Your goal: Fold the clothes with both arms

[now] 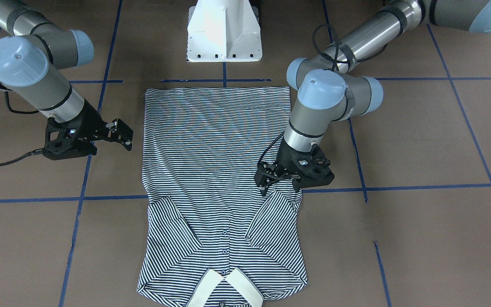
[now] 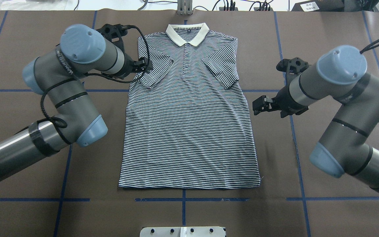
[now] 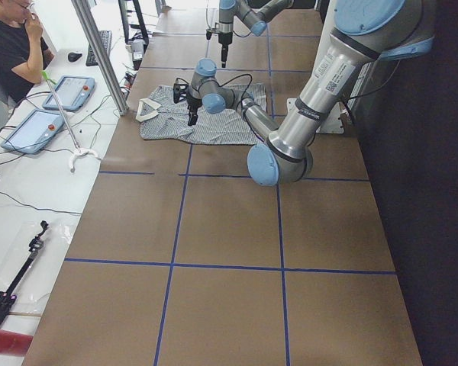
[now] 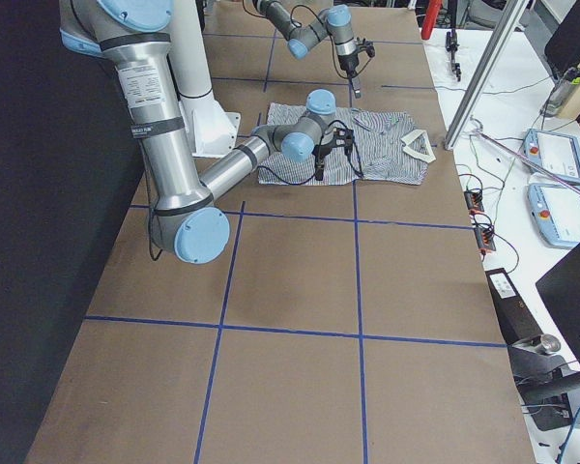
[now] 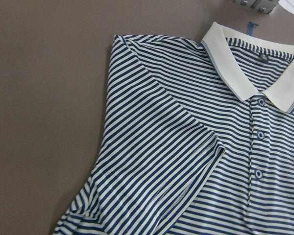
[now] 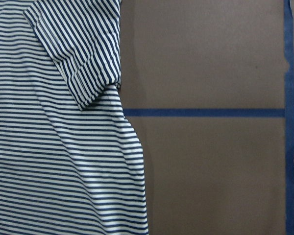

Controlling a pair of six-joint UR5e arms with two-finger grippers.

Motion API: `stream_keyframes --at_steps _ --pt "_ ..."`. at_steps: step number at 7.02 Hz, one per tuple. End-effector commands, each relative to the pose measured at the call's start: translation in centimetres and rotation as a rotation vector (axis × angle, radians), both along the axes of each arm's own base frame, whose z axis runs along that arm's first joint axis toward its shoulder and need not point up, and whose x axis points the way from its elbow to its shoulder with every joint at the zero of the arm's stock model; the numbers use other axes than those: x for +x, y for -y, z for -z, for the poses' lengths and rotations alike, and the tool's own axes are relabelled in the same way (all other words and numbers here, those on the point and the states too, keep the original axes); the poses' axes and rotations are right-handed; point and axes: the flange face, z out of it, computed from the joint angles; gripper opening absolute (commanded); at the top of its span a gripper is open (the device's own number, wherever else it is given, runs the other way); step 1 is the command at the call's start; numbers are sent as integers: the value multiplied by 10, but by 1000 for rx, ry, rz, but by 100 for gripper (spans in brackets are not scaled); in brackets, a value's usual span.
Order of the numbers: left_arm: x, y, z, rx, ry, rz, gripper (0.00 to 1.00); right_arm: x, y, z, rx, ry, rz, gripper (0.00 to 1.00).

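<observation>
The navy-and-white striped polo shirt (image 2: 189, 131) lies flat, front up, on the brown table, its cream collar (image 2: 187, 33) at the far edge and both short sleeves folded inward over the chest. My left gripper (image 2: 145, 65) hovers at the folded left sleeve (image 2: 153, 70), jaws apart and empty; in the front-facing view it (image 1: 266, 182) is just over the shirt's edge. My right gripper (image 2: 258, 105) is open and empty beside the shirt's right edge, a little clear of the cloth. The wrist views show only shirt (image 5: 186, 147) (image 6: 49, 147) and table, no fingers.
The white pedestal base (image 1: 224, 32) stands at the robot's side of the table, beyond the shirt's hem. Blue tape lines (image 2: 104, 90) cross the brown table. An operator (image 3: 11, 46) and tablets (image 3: 30, 130) are at a side bench past the far edge.
</observation>
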Motion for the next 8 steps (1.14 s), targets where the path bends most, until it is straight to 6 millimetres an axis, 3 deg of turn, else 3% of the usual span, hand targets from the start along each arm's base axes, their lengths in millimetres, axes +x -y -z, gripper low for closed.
stream_keyframes --at_steps 1,2,3,8 --pt "-54 -48 19 23 18 -19 100 -58 -97 -1 -32 -35 -28 100" --pt "-51 -50 20 21 22 -23 100 -82 -141 5 -41 -37 -53 100" --pt "-50 -49 20 23 24 -25 100 -96 -171 -3 -25 -58 -48 100" --pt "-50 -50 26 31 17 -25 100 -99 -180 -23 -48 -104 -30 100"
